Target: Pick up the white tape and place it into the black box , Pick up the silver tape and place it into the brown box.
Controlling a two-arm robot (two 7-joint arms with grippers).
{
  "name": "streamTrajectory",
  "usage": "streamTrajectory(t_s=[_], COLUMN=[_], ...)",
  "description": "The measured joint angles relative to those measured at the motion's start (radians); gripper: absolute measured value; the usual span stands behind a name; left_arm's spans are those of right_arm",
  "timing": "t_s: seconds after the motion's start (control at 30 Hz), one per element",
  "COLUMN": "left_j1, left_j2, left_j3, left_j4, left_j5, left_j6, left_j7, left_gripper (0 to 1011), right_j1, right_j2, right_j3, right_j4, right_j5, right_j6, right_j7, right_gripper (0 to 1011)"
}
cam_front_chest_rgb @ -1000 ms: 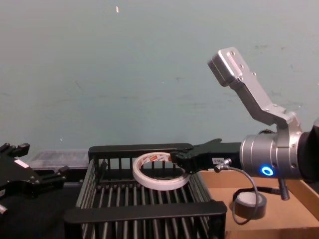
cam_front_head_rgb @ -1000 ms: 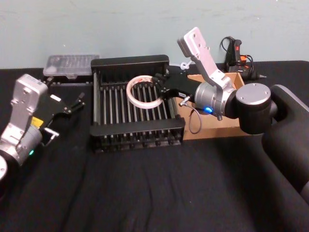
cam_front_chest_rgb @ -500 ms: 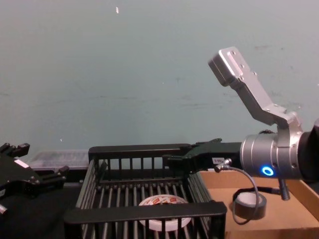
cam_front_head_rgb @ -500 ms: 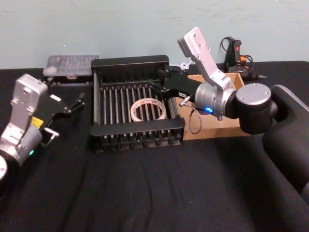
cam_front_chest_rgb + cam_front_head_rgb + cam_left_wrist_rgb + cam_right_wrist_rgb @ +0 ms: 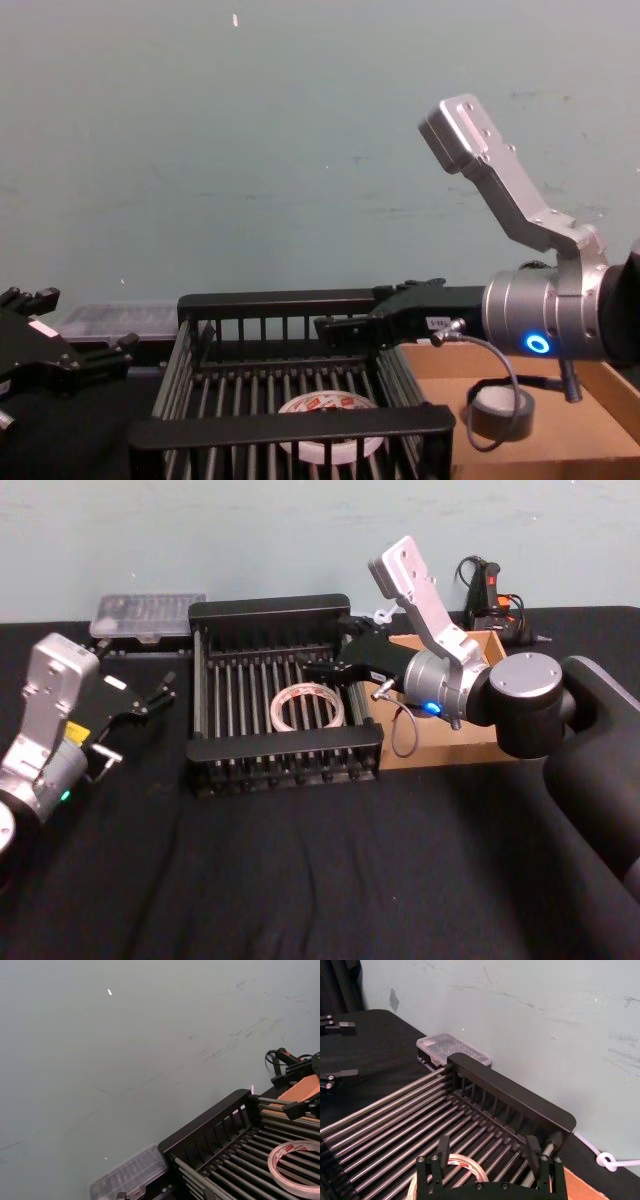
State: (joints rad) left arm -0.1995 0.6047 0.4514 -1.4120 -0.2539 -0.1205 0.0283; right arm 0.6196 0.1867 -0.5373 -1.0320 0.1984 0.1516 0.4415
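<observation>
Since release, white tape (image 5: pixel 307 706) lies flat in black box (image 5: pixel 270 608); right pincer (image 5: pixel 338 662) spread open, empty, not shifted

The white tape (image 5: pixel 305 707), a wide flat roll with red marks, lies flat on the ribbed floor of the black box (image 5: pixel 270 611), a slatted crate at centre frame in the head view. Lower right in the chest view, the small grey silver tape (image 5: pixel 502 411) rests in the tan brown box (image 5: pixel 560 445).

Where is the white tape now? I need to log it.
The white tape lies flat on the black box floor, right of centre, just below the open right gripper.
</observation>
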Motion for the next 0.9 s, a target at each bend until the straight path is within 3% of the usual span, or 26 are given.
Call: streamTrajectory(t_s=[0.1,0.57,0.9], left_j1=[0.000,0.000,0.000], left_j2=[0.000,0.000,0.000], left_j3=[0.000,0.000,0.000], left_j4=[0.000,0.000,0.000], left_j5=[0.000,0.000,0.000], left_j6=[0.000,0.000,0.000], left_j7=[0.000,0.000,0.000], left_gripper=[1001,1001,1001], right_j1=[0.000,-0.005,-0.046], right_j2=[0.000,0.000,0.022], right_j3=[0.000,0.005,0.042], right_j4=[0.000,-0.003,-0.069], right_j5=[0.000,0.000,0.013], right_j6=[0.000,-0.001,0.002], right_j7=[0.000,0.003,0.003], right_gripper=[1002,1002,1002])
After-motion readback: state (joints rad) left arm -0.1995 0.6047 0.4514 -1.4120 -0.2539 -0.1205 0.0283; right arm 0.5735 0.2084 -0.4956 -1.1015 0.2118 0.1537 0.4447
